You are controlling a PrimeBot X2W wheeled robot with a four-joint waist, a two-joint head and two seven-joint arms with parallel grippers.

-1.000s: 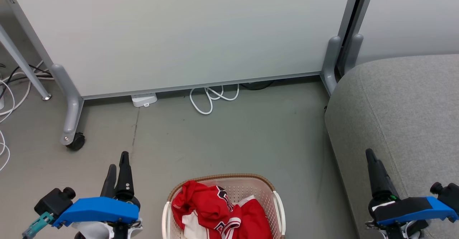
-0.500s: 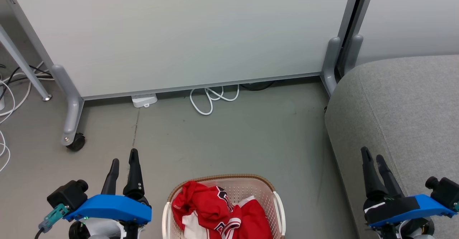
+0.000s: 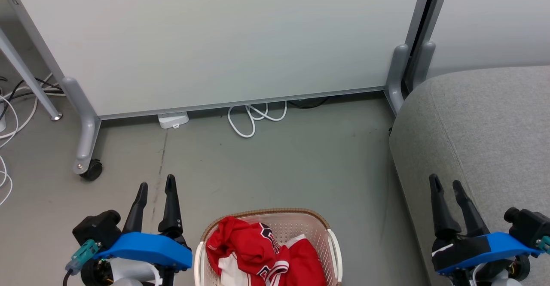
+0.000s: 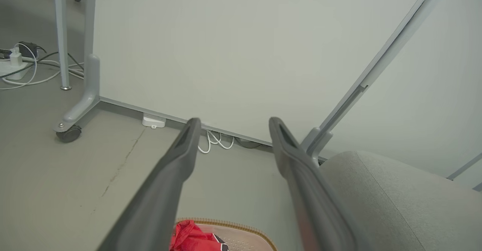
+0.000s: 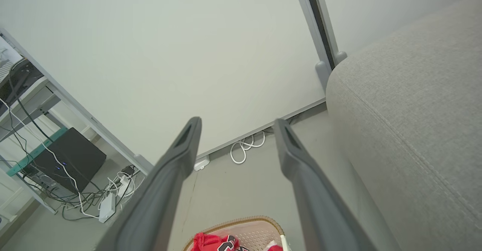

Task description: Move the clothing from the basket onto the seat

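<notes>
**1. Task item.** The clothing (image 3: 258, 251) lies inside the basket (image 3: 279, 212) as a crumpled red heap with white trim and dark lettering. The heap fills the left and near parts of the basket and leaves the far right corner bare. It shows no clear long axis. Its highest fold sits at the far left, close under the brown rim. The basket's near end is cut off at the lower edge of the head view.

**2. Container and target.** The basket stands on the floor (image 3: 279, 165). The seat (image 3: 485, 123) lies to the basket's right, apart from it across a strip of floor. No garment is visible on the seat.

**3. End effectors.** The left end effector (image 3: 157, 182) is just beside the basket's left side, with its fingers pointing away from the robot. Its jaws are spread and grip nothing. The right end effector (image 3: 444, 181) is in front of the seat's near edge, also spread and unloaded.

**4. Governing relation.** The clothing lies to the right of the left end effector, below it and nearer the robot. It lies to the left of the right end effector and farther off. The left arm is judged the nearer, so it must tilt down and swing inward before closing.
</notes>
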